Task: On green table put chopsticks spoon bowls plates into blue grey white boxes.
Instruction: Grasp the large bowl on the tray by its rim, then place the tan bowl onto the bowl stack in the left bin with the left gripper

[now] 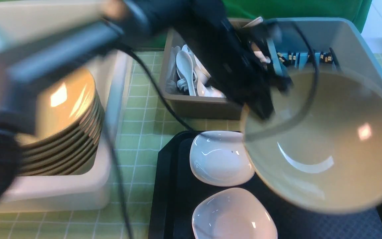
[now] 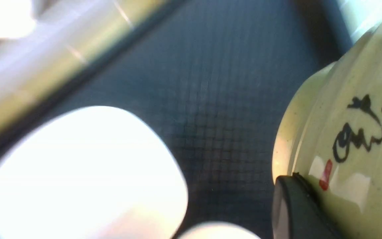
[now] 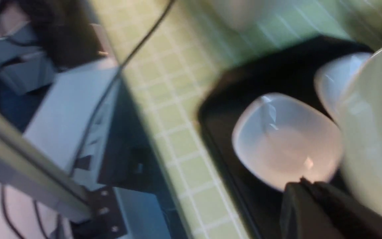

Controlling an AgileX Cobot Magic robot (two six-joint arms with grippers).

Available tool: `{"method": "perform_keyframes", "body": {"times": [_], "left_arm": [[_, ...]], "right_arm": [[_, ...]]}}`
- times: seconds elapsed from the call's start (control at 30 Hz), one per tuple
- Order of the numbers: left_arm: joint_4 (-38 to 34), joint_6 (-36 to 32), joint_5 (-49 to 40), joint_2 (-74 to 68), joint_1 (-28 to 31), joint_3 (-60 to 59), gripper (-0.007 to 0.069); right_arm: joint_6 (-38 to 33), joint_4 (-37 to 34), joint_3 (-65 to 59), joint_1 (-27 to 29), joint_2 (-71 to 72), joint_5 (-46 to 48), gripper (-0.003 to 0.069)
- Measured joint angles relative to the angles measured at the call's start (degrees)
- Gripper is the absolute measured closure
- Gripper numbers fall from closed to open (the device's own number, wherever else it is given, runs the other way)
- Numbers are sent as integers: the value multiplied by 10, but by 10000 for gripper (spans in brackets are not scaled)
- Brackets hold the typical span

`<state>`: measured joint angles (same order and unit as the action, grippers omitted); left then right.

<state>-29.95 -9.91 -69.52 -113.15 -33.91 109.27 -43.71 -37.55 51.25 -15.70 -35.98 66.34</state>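
Note:
My left gripper (image 1: 265,109) reaches across from the left and is shut on the rim of a large olive-tan bowl (image 1: 327,149), held tilted above the black tray (image 1: 171,186). In the left wrist view one finger (image 2: 287,212) presses the bowl's outer wall (image 2: 353,99). Two white plates (image 1: 221,159) (image 1: 232,215) lie on the tray. My right gripper (image 3: 302,184) looks shut and empty, beside the bowl (image 3: 376,132) and over a plate (image 3: 287,142). It is hidden in the front view. Spoons (image 1: 186,69) lie in the grey box (image 1: 194,106). Chopsticks (image 1: 307,57) lie in the blue box (image 1: 360,43).
The white box (image 1: 111,109) at the left holds a stack of tan bowls (image 1: 65,122). The green table (image 1: 138,139) shows between the white box and the tray. A black cable (image 1: 158,93) runs over it. The table's front edge shows in the right wrist view (image 3: 164,159).

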Motion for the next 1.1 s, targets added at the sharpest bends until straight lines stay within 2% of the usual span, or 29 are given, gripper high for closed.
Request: {"method": "perform_keyframes", "body": {"times": [0.2,0.3,0.33,0.4,0.57,0.67,0.8,1.1], "left_arm": [[-10,4,-14,143,132,-59,610],[-28,2,-22,209,226,-131,610],[-42,-3,-25,241,289,-167,610],[-55,-12,-25,279,350,-206,610],[-88,-33,5,385,584,-328,610],[-80,-18,36,416,669,-384,610],[-54,17,80,423,713,-437,610],[11,65,92,390,672,-458,609]], "right_arm": [[-37,-39,16,-3,-84,-3,621],[-60,-59,27,-4,-120,-11,617],[-69,-62,29,-4,-130,-14,615],[-78,-63,30,-4,-138,-19,615],[-88,-66,31,-4,-162,-48,612],[-88,-67,31,-4,-174,-55,612],[-89,-68,31,-4,-183,-58,612],[-89,-69,31,-4,-184,-58,608]]}}
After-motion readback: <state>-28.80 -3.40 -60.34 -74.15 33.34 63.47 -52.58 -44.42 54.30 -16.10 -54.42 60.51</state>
